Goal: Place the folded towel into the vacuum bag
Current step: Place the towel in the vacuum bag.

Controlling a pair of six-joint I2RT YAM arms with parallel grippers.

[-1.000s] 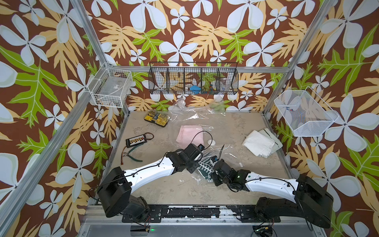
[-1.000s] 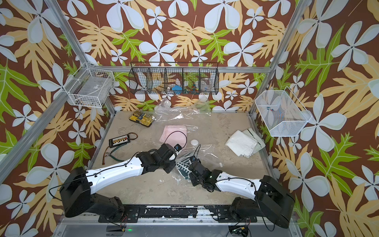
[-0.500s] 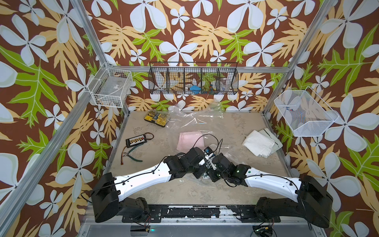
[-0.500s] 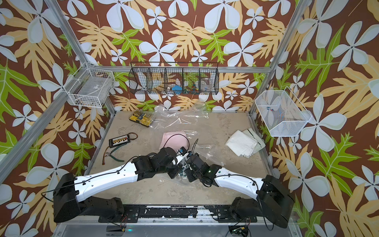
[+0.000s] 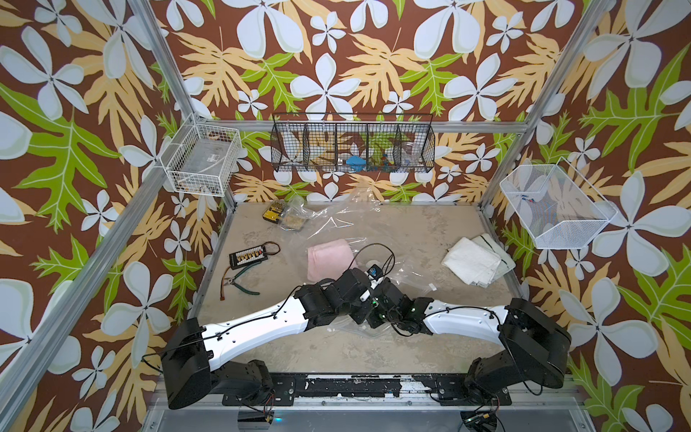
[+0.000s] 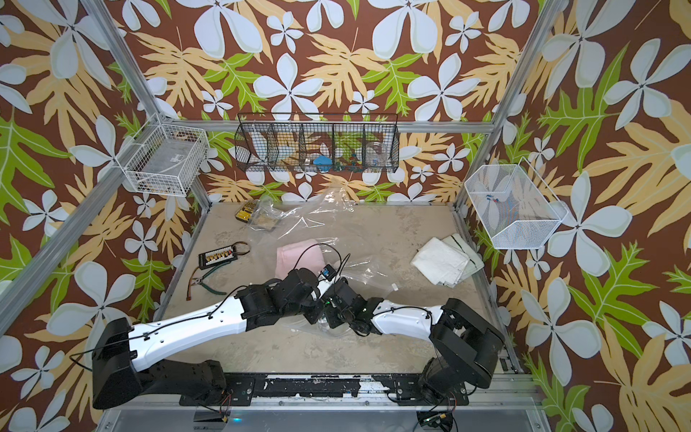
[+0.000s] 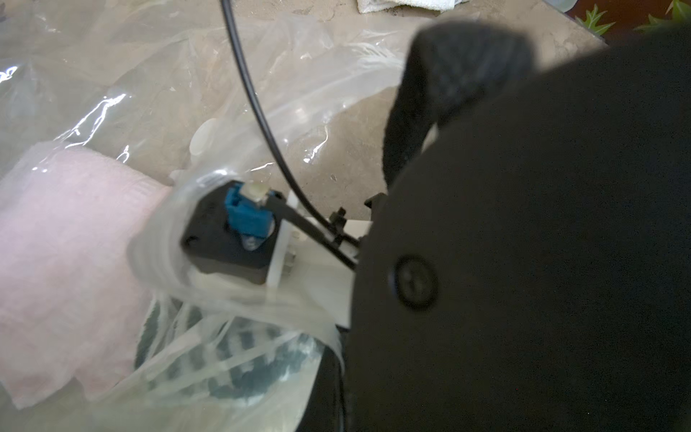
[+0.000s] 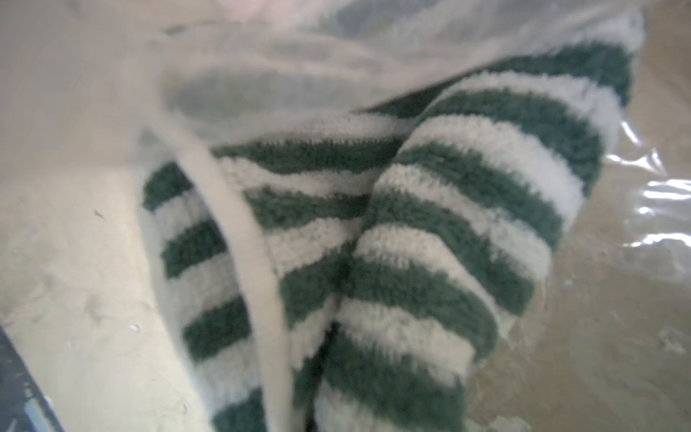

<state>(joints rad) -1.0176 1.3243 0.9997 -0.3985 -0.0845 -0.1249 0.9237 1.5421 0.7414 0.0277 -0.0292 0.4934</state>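
In both top views the large crinkly transparent vacuum bag (image 5: 336,220) (image 6: 299,224) sprawls from the desk's (image 5: 411,232) far edge to its middle, with a folded pink towel (image 5: 329,258) inside.

Left wrist view: the green-and-white striped folded towel (image 7: 232,359) lies under bag film, just beside the pink one.

Right wrist view: the bag's rim strip (image 8: 239,232) crosses it.

The left claw is fully closed, its catch hidden; the right claw's opening cannot be told.

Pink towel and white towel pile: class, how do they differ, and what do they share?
The pink towel is plain; the white towel pile has a dark stripe. The pink towel lies centrally; the white towel pile lies far right. The vacuum bag covers the pink towel; the white towel pile lies bare. Both are folded.
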